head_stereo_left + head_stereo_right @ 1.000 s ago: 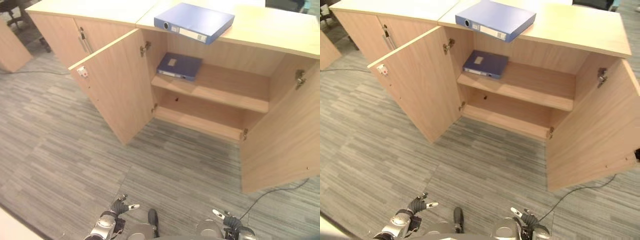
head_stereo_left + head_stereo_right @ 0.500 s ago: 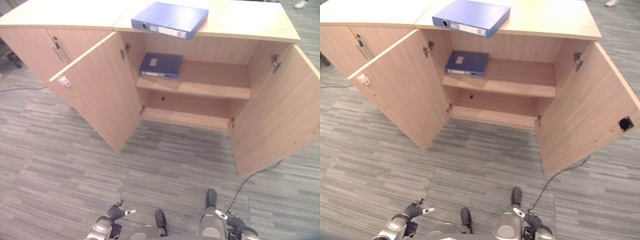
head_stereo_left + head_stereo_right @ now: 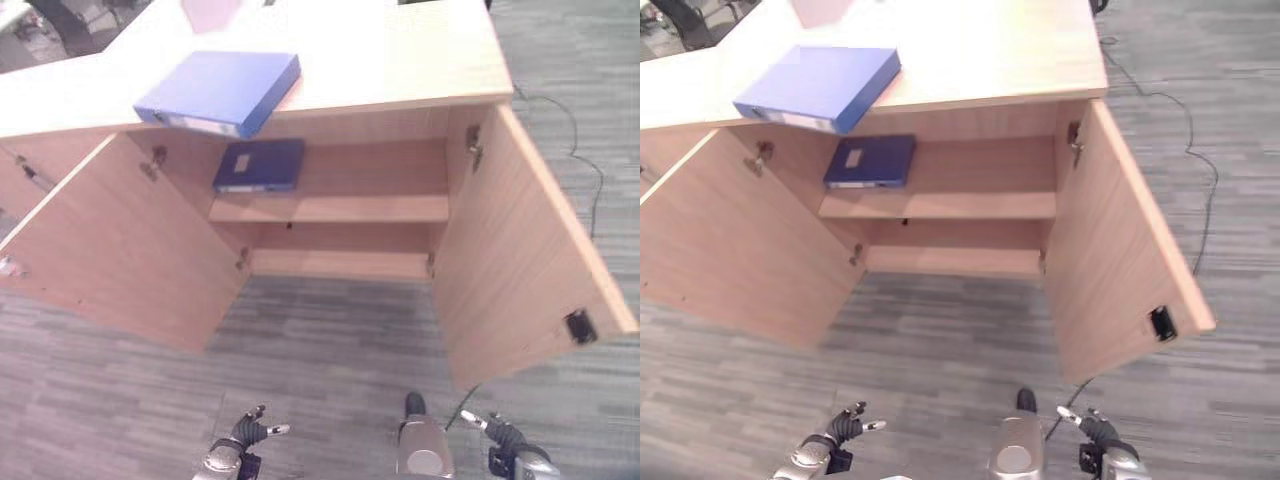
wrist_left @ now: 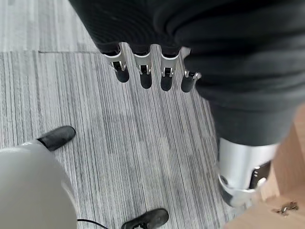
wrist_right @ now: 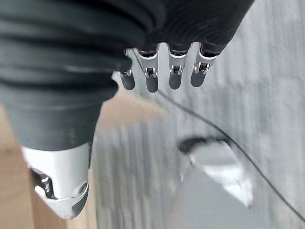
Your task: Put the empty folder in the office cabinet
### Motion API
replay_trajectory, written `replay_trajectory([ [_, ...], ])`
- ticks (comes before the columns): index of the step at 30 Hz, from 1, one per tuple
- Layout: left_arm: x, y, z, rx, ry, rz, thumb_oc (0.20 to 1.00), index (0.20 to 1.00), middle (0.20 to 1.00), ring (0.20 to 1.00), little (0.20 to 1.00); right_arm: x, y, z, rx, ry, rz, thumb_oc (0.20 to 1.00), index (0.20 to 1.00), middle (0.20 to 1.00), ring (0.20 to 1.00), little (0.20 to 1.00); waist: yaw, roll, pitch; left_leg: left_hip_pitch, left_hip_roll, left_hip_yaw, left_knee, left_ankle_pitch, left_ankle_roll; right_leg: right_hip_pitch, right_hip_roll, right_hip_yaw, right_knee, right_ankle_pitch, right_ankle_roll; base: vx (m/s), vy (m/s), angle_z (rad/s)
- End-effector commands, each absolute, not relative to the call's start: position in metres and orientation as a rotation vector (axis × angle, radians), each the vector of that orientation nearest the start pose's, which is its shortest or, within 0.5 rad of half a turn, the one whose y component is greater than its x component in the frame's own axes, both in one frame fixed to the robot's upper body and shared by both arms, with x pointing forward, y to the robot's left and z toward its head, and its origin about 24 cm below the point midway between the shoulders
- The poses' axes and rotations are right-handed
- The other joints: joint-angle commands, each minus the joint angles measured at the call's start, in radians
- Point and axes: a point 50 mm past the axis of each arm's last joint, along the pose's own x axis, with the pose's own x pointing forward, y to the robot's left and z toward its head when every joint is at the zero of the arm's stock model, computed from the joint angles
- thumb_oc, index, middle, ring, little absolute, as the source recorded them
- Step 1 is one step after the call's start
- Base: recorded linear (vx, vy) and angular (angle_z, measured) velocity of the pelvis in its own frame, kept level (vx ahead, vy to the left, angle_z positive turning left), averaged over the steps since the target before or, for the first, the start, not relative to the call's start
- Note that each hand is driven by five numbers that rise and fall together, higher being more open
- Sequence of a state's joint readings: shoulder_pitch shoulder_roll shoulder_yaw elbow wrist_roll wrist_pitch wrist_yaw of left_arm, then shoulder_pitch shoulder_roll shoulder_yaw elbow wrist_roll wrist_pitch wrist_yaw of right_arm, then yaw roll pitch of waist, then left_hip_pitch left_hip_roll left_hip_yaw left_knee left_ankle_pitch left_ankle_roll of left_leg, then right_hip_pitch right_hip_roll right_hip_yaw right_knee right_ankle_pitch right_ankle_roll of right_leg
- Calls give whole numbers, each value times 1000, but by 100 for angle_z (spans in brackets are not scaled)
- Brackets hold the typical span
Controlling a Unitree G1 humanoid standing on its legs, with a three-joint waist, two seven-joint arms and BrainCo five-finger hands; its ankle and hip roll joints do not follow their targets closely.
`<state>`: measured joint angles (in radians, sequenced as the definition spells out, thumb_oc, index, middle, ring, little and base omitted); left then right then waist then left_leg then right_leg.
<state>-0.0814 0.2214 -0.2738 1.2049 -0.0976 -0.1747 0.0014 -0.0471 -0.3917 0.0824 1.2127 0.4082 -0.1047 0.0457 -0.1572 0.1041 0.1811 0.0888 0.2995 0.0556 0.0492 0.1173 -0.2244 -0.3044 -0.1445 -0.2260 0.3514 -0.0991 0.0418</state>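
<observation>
A large blue folder (image 3: 220,92) lies flat on top of the wooden cabinet (image 3: 400,60), its corner hanging over the front edge. A darker blue folder (image 3: 260,165) lies on the left of the upper shelf (image 3: 370,208) inside. Both cabinet doors stand wide. My left hand (image 3: 243,440) and right hand (image 3: 503,440) hang low over the carpet, well short of the cabinet. In the wrist views the left hand (image 4: 145,76) and the right hand (image 5: 150,78) are open with straight fingers and hold nothing.
The left door (image 3: 110,260) and the right door (image 3: 520,260) swing out towards me, with carpet (image 3: 330,350) between them. A lower shelf (image 3: 340,264) sits under the upper one. A thin cable (image 3: 590,180) runs on the floor right of the cabinet.
The whole picture has shifted, so the camera has moved: the cabinet now sits further left and is seen from its right. Both folders lie as before. My hands stay low and open.
</observation>
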Motion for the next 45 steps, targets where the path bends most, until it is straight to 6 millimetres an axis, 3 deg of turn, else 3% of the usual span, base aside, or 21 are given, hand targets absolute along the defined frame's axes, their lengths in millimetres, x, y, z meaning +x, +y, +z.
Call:
replay_trajectory([
  [1,168,220,-132,345,863,-85,1000,1000,1000,1000,1000,102,-282,-142,1,1048,-331,1000,1000,1000,1000,1000,-5,-19,40,102,9,43,158,9,59,-26,-40,117,-98,109,76,329,-340,20],
  [3,173,219,-129,337,838,-88,1000,1000,1000,1000,1000,100,-283,-142,-24,1058,-310,1000,1000,1000,1000,1000,6,-44,44,64,31,57,300,80,76,44,4,111,-120,69,31,352,-392,2],
  [5,175,219,-128,333,830,-83,1000,1000,1000,1000,1000,101,-282,-142,-27,1057,-302,1000,1000,1000,1000,1000,11,-56,45,47,40,69,341,105,80,66,9,106,-132,65,18,244,-275,-12],
  [6,173,221,-128,332,834,-73,1000,1000,1000,1000,1000,101,-282,-142,-29,1061,-303,1000,1000,1000,1000,1000,21,-66,50,40,50,88,371,102,85,91,17,104,-136,49,9,385,-340,-14],
  [7,171,222,-129,326,843,-63,1000,1000,1000,1000,1000,102,-284,-141,-22,1060,-319,1000,1000,1000,1000,1000,43,-89,57,-15,23,94,411,63,99,137,18,107,-156,36,4,288,-230,-11],
  [10,167,223,-131,321,859,-50,1000,1000,1000,1000,1000,105,-284,-141,-9,1050,-326,1000,1000,1000,1000,1000,62,-101,54,-65,-5,113,391,26,103,189,23,113,-196,29,9,260,-84,-7],
  [13,163,224,-133,321,874,-49,1000,1000,1000,1000,1000,103,-285,-141,-8,1052,-329,1000,1000,1000,1000,1000,75,-104,51,-100,3,140,335,20,93,225,17,110,-219,20,18,230,54,7],
  [14,159,225,-135,322,887,-48,1000,1000,1000,1000,1000,103,-286,-140,-13,1052,-331,1000,1000,1000,1000,1000,90,-102,53,-129,22,143,245,23,76,263,13,118,-229,6,32,243,150,-14],
  [19,148,229,-139,311,924,-19,1000,1000,1000,1000,1000,99,-282,-143,-16,1067,-317,1000,1000,1000,1000,1000,119,-92,45,-128,59,30,70,63,37,311,8,154,-223,-25,71,243,220,-34],
  [20,143,228,-142,309,941,-14,1000,1000,1000,1000,1000,97,-278,-145,-17,1078,-303,1000,1000,1000,1000,1000,128,-93,31,-121,75,-32,40,79,28,323,-6,180,-221,-30,88,203,252,-64],
  [24,139,229,-144,316,958,-17,1000,1000,1000,1000,1000,91,-272,-148,-25,1102,-271,1000,1000,1000,1000,1000,131,-95,15,-110,90,-112,18,91,19,326,-24,214,-210,-38,105,137,247,-40],
  [26,137,228,-145,316,970,-16,1000,1000,1000,1000,1000,81,-269,-152,-43,1150,-243,1000,1000,1000,1000,1000,130,-90,2,-98,61,-211,24,41,9,318,-42,263,-193,-38,122,137,449,-27],
  [31,143,229,-142,327,947,-26,1000,1000,1000,1000,1000,55,-273,-156,-41,1247,-277,1000,1000,1000,1000,1000,103,-85,-19,-61,29,-118,-27,-66,12,310,-123,278,-175,-10,172,45,381,0],
  [33,154,232,-136,353,906,-30,1000,1000,1000,1000,1000,28,-268,-161,-55,1342,-262,1000,1000,1000,1000,1000,84,-102,-25,-36,-37,-75,-61,-112,40,288,-186,297,-196,119,215,-15,511,33],
  [37,163,240,-130,372,873,-15,1000,1000,1000,1000,1000,3,-254,-167,-74,1444,-187,1000,1000,1000,1000,1000,80,-118,-8,4,-85,-16,-104,-139,63,258,-228,312,-219,278,220,-43,272,-7],
  [38,165,247,-127,390,866,-2,1000,1000,1000,1000,1000,-7,-241,-170,-82,1490,-118,1000,1000,1000,1000,1000,84,-123,4,19,-115,24,-123,-153,78,229,-253,271,-250,342,220,-225,550,-77],
  [39,161,256,-126,394,885,23,1000,1000,1000,1000,1000,-16,-235,-171,-103,1525,-74,1000,1000,1000,1000,1000,98,-119,15,29,-143,65,-134,-165,95,210,-291,144,-245,375,220,-198,431,-107],
  [41,158,259,-127,392,894,34,1000,1000,1000,1000,1000,-16,-232,-172,-100,1522,-59,1000,1000,1000,1000,1000,97,-114,22,26,-155,78,-134,-165,105,211,-293,92,-227,362,217,-159,377,-100],
  [42,151,264,-129,384,918,48,1000,1000,1000,1000,1000,-15,-225,-173,-92,1510,-26,1000,1000,1000,1000,1000,101,-103,30,22,-182,105,-133,-169,126,228,-244,66,-183,285,209,-220,509,-54],
  [44,149,264,-129,373,922,58,1000,1000,1000,1000,1000,-13,-225,-173,-90,1503,-28,1000,1000,1000,1000,1000,104,-100,31,18,-197,113,-132,-162,142,220,-216,76,-147,264,203,-147,359,-48],
  [45,145,261,-132,349,931,62,1000,1000,1000,1000,1000,-4,-229,-173,-93,1474,-56,1000,1000,1000,1000,1000,105,-79,45,19,-215,119,-130,-159,169,203,-129,89,-67,183,179,-90,309,-59],
])
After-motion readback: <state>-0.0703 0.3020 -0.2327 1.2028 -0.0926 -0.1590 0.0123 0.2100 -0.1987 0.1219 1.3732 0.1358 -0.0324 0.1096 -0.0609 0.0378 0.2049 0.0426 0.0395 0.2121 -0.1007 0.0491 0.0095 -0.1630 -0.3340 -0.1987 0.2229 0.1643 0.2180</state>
